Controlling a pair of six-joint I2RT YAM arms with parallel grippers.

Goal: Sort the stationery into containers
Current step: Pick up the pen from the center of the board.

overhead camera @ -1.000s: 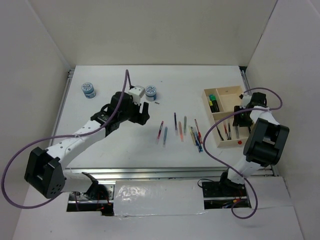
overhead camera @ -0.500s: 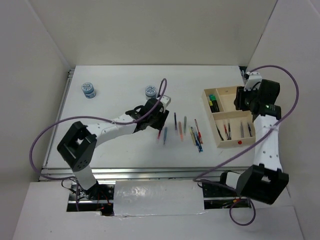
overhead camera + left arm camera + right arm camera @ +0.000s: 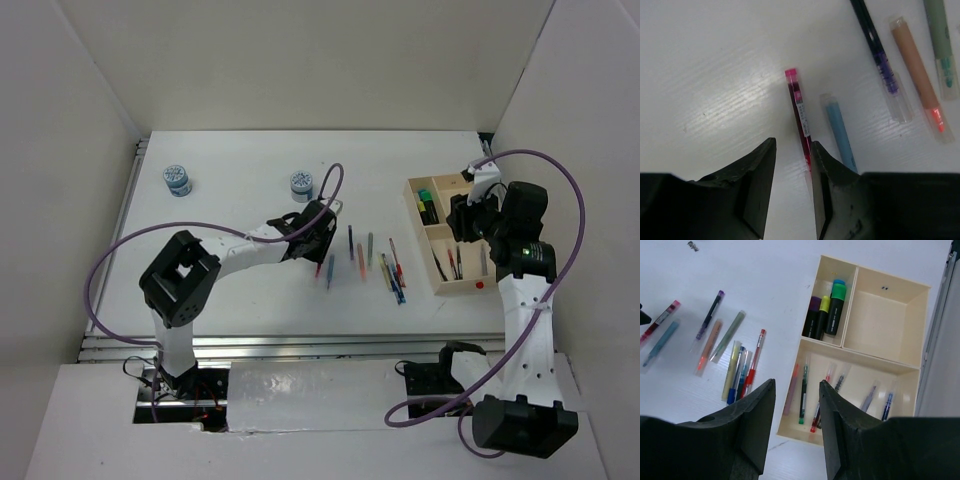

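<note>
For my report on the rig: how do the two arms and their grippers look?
The left arm and right arm have white links, black joint housings and one looping purple cable each. The left gripper and right gripper have broad, matte black fingers.

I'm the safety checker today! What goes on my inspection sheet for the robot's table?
Surface: white table, flat.
Job's things: the wooden tray on the right holds highlighters in one compartment and pens in the long one; another looks empty. Loose pens lie mid-table. Two round pots stand at the far side.
Clutter: one tiny dark scrap, too small to tell.
Grippers: left gripper is low, its fingers apart around the red pen. Right gripper is open and empty above the tray.
Cables: purple cables loop from both arms.
Surroundings: plain pale walls; metal rails edge the table, with wiring and a silvery panel at the front.
</note>
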